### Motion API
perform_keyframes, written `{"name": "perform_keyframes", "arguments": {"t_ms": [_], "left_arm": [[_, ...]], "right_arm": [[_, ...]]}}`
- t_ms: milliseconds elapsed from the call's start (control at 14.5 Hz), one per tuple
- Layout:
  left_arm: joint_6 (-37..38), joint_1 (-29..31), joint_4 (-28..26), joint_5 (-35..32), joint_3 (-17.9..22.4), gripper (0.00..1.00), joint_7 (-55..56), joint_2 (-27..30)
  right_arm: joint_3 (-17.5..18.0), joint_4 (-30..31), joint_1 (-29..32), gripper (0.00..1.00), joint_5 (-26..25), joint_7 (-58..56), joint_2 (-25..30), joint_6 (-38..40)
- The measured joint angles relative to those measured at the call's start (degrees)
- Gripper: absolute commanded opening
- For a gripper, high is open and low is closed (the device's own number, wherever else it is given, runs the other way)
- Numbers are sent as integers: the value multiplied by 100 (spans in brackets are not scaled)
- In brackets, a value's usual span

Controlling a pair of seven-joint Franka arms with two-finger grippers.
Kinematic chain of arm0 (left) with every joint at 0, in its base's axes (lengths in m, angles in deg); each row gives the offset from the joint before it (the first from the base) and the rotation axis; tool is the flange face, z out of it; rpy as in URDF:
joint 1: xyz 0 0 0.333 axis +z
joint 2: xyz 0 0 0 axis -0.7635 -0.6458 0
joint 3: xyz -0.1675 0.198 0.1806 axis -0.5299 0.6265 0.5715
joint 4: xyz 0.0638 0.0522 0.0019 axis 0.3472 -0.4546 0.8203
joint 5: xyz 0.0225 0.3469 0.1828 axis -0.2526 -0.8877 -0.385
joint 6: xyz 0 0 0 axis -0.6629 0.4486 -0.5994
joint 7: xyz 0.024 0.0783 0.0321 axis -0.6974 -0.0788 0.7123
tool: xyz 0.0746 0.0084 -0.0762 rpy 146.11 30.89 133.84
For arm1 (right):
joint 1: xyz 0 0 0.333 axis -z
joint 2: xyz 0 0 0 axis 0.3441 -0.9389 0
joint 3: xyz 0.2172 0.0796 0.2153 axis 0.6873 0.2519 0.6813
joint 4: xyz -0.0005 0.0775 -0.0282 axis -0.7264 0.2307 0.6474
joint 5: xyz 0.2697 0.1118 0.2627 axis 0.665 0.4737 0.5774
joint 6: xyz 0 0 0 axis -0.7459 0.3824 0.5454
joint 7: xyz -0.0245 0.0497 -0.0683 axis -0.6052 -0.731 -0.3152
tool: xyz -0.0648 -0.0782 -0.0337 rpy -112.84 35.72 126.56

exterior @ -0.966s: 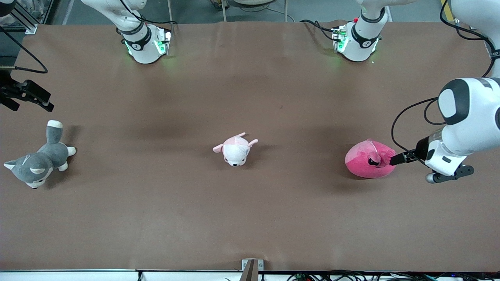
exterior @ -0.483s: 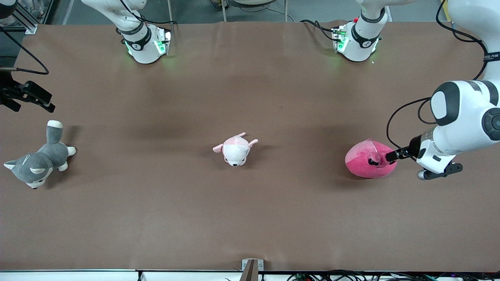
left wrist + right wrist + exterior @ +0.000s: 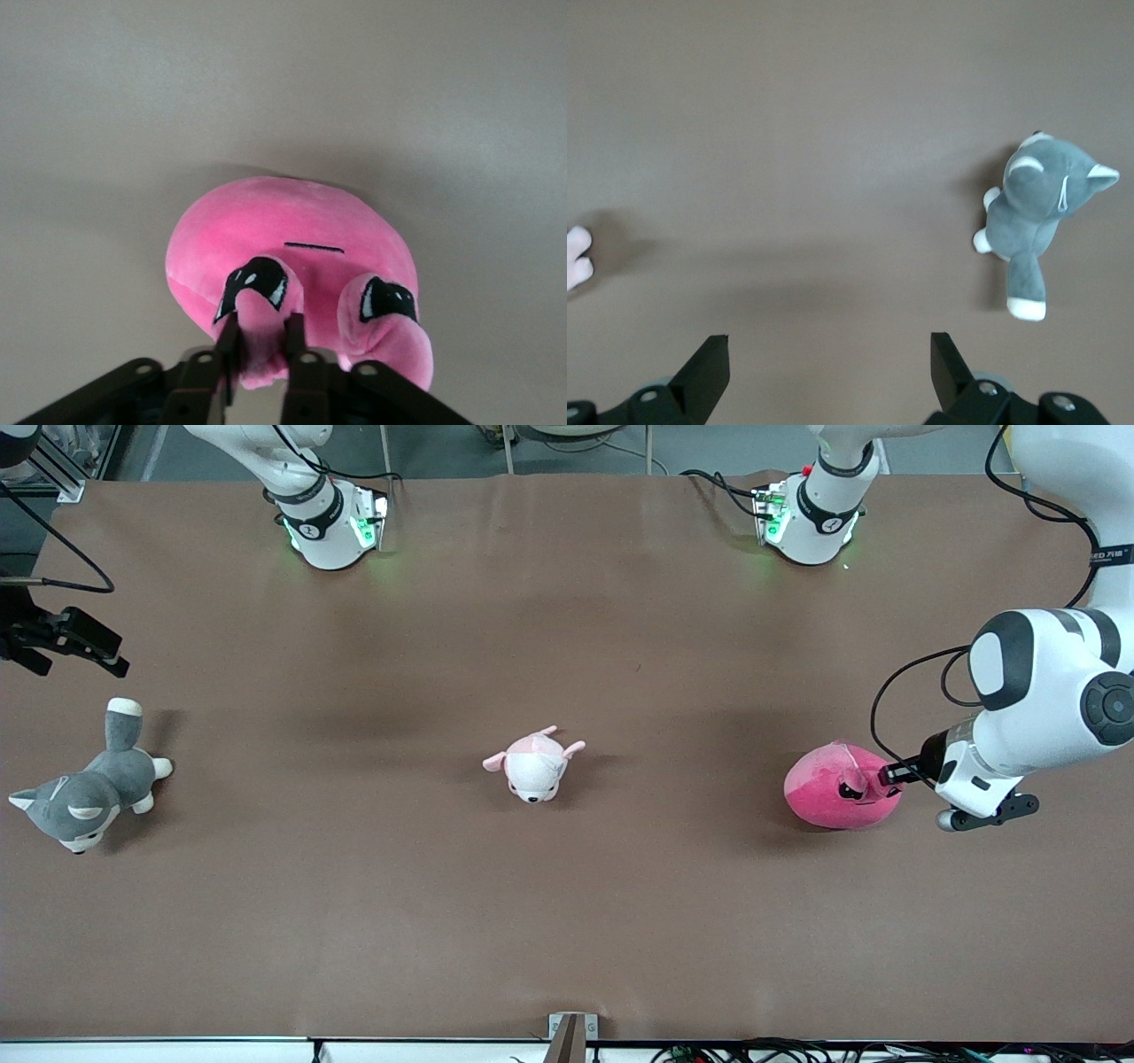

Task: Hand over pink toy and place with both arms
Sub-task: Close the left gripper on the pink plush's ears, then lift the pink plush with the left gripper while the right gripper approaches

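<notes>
The pink toy (image 3: 840, 788) is sitting on the brown tabletop (image 3: 567, 912) toward the left arm's end, lying on its side w/ dark eyes showing. The left gripper (image 3: 890, 772) is down at the toy, its jaws pinching one of the toy's small ears (image 3: 258, 341); in the left wrist view the two black fingers (image 3: 229, 341) are pressing on either side of that ear, w/ the toy's body (image 3: 292, 239) resting on the tabletop just past them. The left arm (image 3: 1045, 700) is reaching in from the tabletop's edge at its own end.

The right gripper (image 3: 66, 642) is hovering over the tabletop at the right arm's end, waiting, jaws spread wide apart w/ nothing between them (image 3: 824, 363). Under it, a bit nearer the front camera, a grey-and-white plush dog (image 3: 89, 788) is lying on the tabletop, also seen in the right wrist view (image 3: 1036, 221).

A small pale pink-and-white plush (image 3: 534, 763) is lying about mid-tabletop, between dog and pink toy, well apart from both.
</notes>
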Motion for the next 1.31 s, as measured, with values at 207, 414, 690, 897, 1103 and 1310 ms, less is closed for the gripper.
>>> {"name": "perform_keyframes", "arguments": {"t_ms": [207,414,690,897,1103,1310], "left_arm": [[0,-21,10,0,-32,0,-5,12],[52,-23,183,3,-227,0,-2,95],[875,-33,882,6,-651,0,46,255],[1213,-46,1289,7,-1148,0,657,305],[1266,-88,1517,7,-1742,0,1456,304],[1268,-464,1734,6,-2031,0,2285,298]], "right_arm": [[42,6,-106,95,278,0,-3,92],[52,36,-225,90,663,0,-73,106],[58,37,-381,83,1416,1,-277,98],[62,34,-487,83,2245,7,-305,95],[63,35,-527,81,3161,9,-368,124],[68,35,-725,77,3544,9,-518,133]]}}
